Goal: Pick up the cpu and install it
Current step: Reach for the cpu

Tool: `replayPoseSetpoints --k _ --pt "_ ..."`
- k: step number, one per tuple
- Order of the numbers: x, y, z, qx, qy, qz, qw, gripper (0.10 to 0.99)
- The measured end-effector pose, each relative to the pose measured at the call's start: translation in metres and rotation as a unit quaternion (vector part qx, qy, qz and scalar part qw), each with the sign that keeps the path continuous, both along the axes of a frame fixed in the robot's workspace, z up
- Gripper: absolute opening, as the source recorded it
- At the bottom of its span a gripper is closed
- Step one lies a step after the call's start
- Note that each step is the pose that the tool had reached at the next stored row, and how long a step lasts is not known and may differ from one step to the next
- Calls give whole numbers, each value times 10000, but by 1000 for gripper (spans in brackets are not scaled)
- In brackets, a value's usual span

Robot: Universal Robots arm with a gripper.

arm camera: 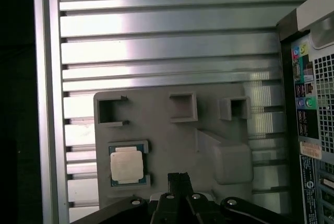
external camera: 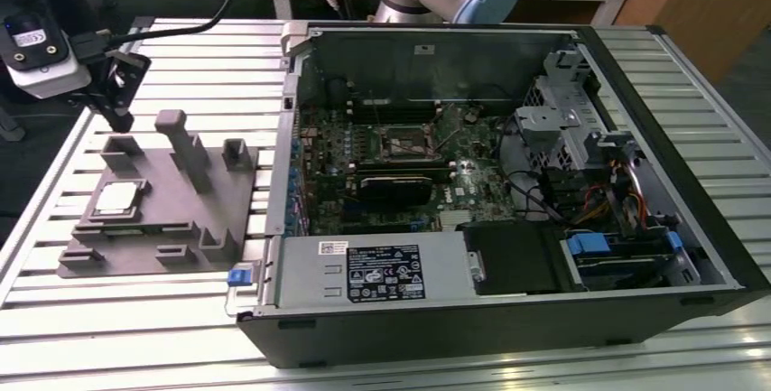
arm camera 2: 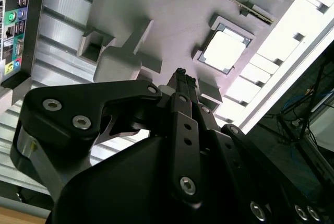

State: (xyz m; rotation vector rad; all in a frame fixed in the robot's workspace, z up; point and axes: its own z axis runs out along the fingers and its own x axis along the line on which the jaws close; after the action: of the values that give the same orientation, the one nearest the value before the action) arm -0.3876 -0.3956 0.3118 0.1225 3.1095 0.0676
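A: What do we log for the containers?

B: Two. First, the gray fixture tray [external camera: 169, 194], lying flat on the slatted aluminium table [external camera: 144, 319], at the exterior view's left. Second, the open computer case [external camera: 674, 138], just beside it on the same table.

A: And the cpu?

B: We see the cpu [external camera: 117, 199] seated flat in a shallow square recess of the tray, silver top up and a dark rim around it. Both wrist views show it in that recess [arm camera 2: 224, 51] [arm camera: 127, 165].

A: Anything else on the tray?

B: We note three small walled pockets [arm camera: 182, 106] along one edge and a raised block [arm camera: 228, 160] beside the cpu's recess.

A: Tool state?

B: The gripper [external camera: 123, 125] hangs over the tray's far part, near the cpu but apart from it. In both wrist views its fingers [arm camera 2: 180, 78] [arm camera: 179, 179] lie pressed together with nothing between them.

A: Inside the case?

B: We record the motherboard [external camera: 361, 152] on its floor, with a square socket [external camera: 404, 142] near the middle. A power supply [external camera: 374, 269] sits along the near wall.
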Motion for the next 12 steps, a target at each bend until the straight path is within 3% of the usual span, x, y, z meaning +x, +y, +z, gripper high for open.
replayPoseSetpoints --k 12 --pt "-67 0 -132 0 0 0 10000 106"
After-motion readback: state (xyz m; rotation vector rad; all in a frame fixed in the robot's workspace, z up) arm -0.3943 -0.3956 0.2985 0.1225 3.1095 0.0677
